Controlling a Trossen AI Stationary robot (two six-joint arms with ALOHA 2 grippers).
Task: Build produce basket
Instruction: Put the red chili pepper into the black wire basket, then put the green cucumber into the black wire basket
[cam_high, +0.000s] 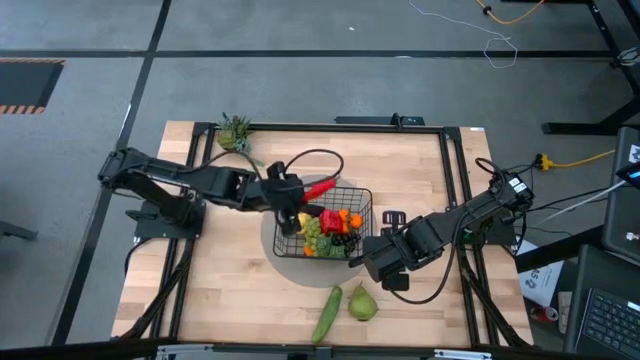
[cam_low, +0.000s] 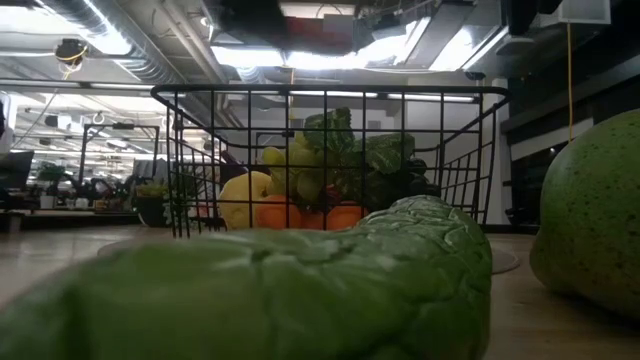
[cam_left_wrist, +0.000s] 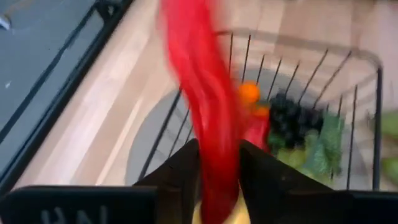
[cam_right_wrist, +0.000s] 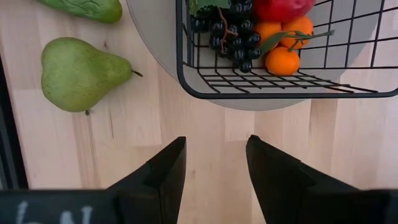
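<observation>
The left gripper (cam_high: 287, 200) hangs over the far-left rim of the basket (cam_high: 362, 196), and a long red pepper (cam_left_wrist: 205, 118) stands between its fingers (cam_left_wrist: 177, 168), streaked as if sliding; whether the fingers grip it or have let go I cannot tell. The basket sits mid-table on a grey round mat (cam_right_wrist: 155, 43), already holding oranges (cam_right_wrist: 283, 60), dark grapes (cam_right_wrist: 233, 34), green grapes (cam_low: 290, 165) and a yellow fruit (cam_low: 243, 200). The cucumber (cam_high: 327, 314) and the pear (cam_high: 362, 304) lie on the table (cam_high: 230, 290) in front of it, not yet packed. The right gripper (cam_right_wrist: 214, 162) waits just beside the basket's right side, fingers spread and empty.

The risk I see is the pepper: it is long and sits right at the rim, so if released there it could catch on the wire, tip outward and land on the mat, or roll off the heaped fruit
</observation>
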